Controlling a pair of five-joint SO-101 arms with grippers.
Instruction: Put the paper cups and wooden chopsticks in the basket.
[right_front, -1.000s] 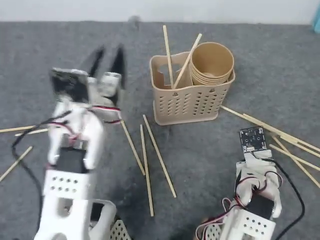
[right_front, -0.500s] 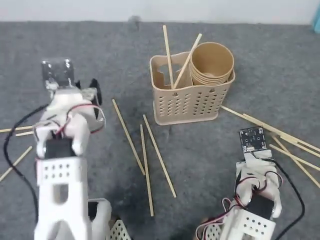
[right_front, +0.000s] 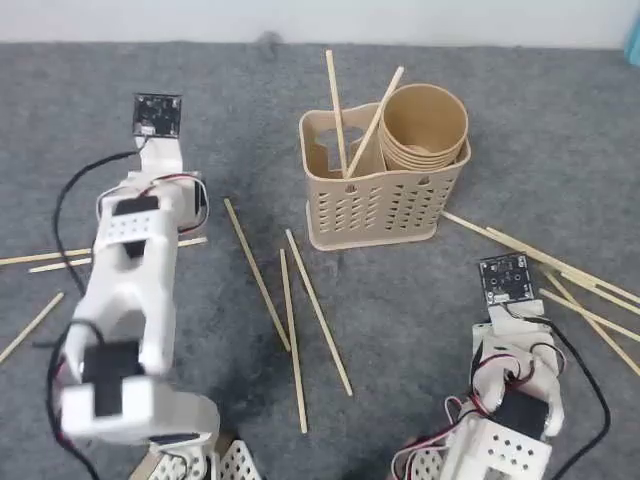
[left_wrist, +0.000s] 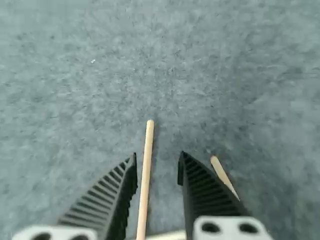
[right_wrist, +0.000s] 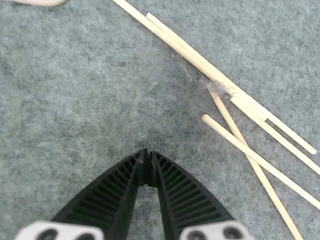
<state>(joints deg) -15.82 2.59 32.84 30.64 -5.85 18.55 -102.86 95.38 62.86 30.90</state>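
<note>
The beige basket (right_front: 372, 205) stands at the middle back with stacked paper cups (right_front: 425, 125) and two upright chopsticks (right_front: 336, 100) in it. My left arm (right_front: 140, 230) is bent down over the carpet at the left. Its gripper (left_wrist: 158, 156) is open, and a wooden chopstick (left_wrist: 148, 150) lies between the fingers. A second chopstick end (left_wrist: 220, 170) lies just outside one finger. My right gripper (right_wrist: 147, 151) is shut on nothing, just above the carpet beside several loose chopsticks (right_wrist: 200, 60).
Three chopsticks (right_front: 290, 320) lie on the grey carpet in front of the basket. More chopsticks (right_front: 40, 258) lie at the far left, and a bundle (right_front: 560, 275) at the right by the right arm (right_front: 510, 340).
My left arm has swung away from the basket to the left and tipped down, bringing its open gripper over a chopstick. The right arm has kept still.
</note>
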